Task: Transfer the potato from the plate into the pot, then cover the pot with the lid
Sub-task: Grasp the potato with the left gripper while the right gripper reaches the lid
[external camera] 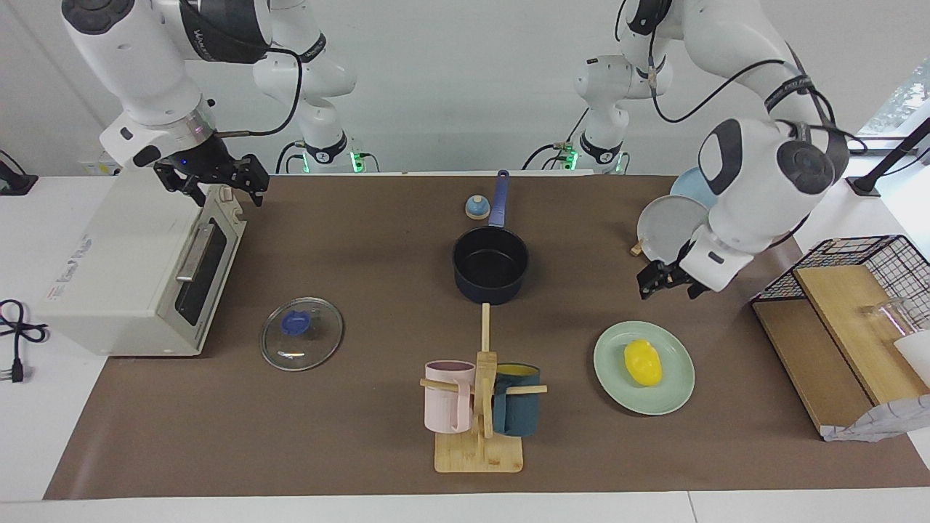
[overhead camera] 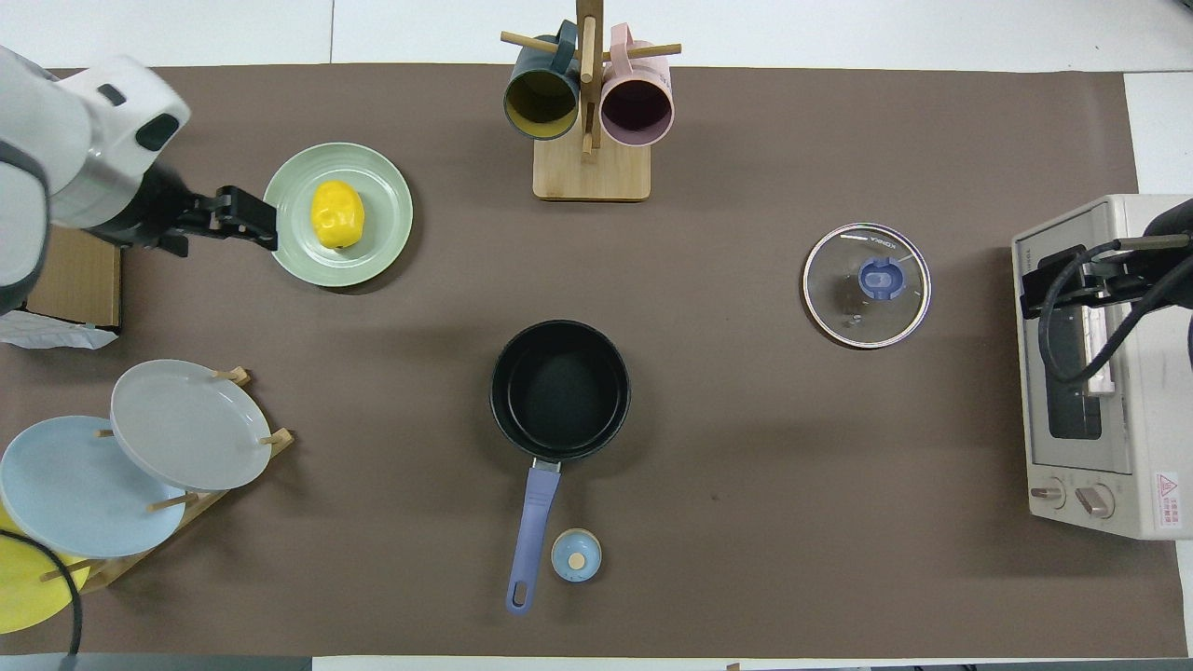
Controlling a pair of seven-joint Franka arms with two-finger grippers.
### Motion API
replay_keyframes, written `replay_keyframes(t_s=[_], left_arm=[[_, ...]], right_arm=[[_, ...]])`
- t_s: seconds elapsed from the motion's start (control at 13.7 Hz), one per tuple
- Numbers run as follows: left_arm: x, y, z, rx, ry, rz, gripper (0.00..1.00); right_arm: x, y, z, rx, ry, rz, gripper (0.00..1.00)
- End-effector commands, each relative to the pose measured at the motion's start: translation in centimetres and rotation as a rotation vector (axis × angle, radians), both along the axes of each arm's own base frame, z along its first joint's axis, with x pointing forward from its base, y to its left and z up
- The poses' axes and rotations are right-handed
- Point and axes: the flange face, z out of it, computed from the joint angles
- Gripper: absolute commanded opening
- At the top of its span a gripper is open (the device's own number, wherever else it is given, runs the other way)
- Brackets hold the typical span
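Note:
The yellow potato (external camera: 642,362) (overhead camera: 336,214) lies on the mint-green plate (external camera: 676,396) (overhead camera: 384,177), toward the left arm's end of the table. My left gripper (external camera: 668,289) (overhead camera: 266,219) hangs open and empty in the air just off the plate's rim, not touching it. The navy pot (external camera: 490,290) (overhead camera: 559,387) stands empty mid-table, its blue handle pointing toward the robots. The glass lid (external camera: 301,334) (overhead camera: 867,284) lies flat on the table beside the toaster oven. My right gripper (external camera: 225,190) (overhead camera: 1030,284) waits open over the toaster oven.
A mug rack (external camera: 479,436) (overhead camera: 589,172) with a pink and a teal mug stands farther from the robots than the pot. A toaster oven (external camera: 138,276) (overhead camera: 1100,373), a plate rack (external camera: 672,225) (overhead camera: 186,424), a small blue bell (external camera: 476,208) (overhead camera: 576,555) and a wire basket (external camera: 864,261) are here too.

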Motion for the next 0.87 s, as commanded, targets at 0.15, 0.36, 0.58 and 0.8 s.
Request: replay_keyframes(t_s=[0.15, 0.36, 0.58, 0.8], left_arm=[[3.4, -1.5, -6.5, 0.017, -0.038, 0.056, 1.0], [3.0, -1.0, -9.5, 0.061, -0.052, 0.119, 1.0], [2.6, -1.3, -10.8, 0.066, -0.058, 0.212, 1.0], [2.1, -1.2, -12.2, 0.062, -0.074, 0.249, 1.0]], right_arm=[[0.0, 0.5, 0.2, 0.025, -0.065, 0.014, 1.0], [0.7, 0.6, -2.8, 0.038, -0.06, 0.017, 1.0], [1.5, 2.3, -8.4, 0.068, -0.081, 0.041, 1.0], [2.2, 3.5, -14.4, 0.088, -0.106, 0.05, 1.0]])
